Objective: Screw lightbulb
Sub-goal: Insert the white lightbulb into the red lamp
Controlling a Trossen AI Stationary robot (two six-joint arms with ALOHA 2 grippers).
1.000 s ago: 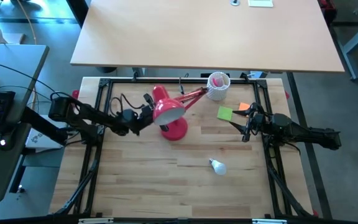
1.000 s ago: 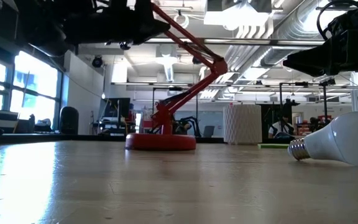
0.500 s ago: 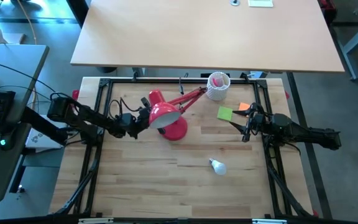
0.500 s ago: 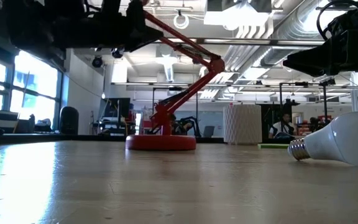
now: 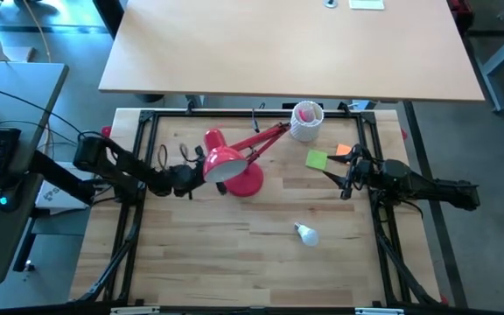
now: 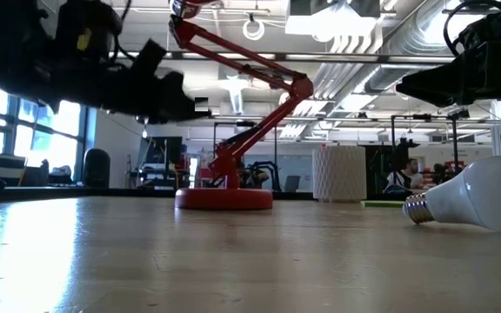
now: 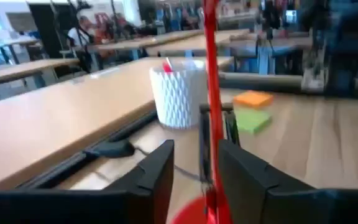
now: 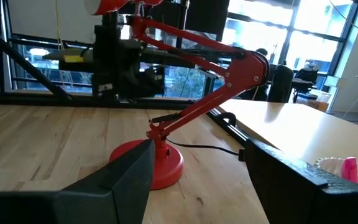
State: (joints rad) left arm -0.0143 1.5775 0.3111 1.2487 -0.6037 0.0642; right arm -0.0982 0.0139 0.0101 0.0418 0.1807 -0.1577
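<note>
The left gripper [image 5: 188,166] sits just beside the shade of the red lamp [image 5: 224,162], on the side away from the lamp's base. Its fingers [image 7: 157,180] stand a little apart with the lamp's red arm showing in the gap between them; whether they touch it cannot be told, and they carry nothing.

The lightbulb [image 5: 305,233] lies on its side on the bare counter [image 5: 199,254], well apart from these fingers, far past the lamp base and toward the near edge. In the low view the lightbulb [image 6: 472,204] lies with its long axis flat along the counter, its silvery screw base pointing toward the lamp's side and its white globe toward the right arm's side.

The right gripper [image 5: 346,178] hovers near the green and orange notes [image 5: 317,159]. Its fingers [image 8: 120,177] are parted fairly wide and empty, aimed at the lamp. From them the lightbulb lies nearer than from the left ones, off to the near side of the counter and slightly toward the middle, not touching either arm.

By that layout, the right arm looks better placed to pick the lightbulb up, coming across its globe so the screw base stays free for the socket.
</note>
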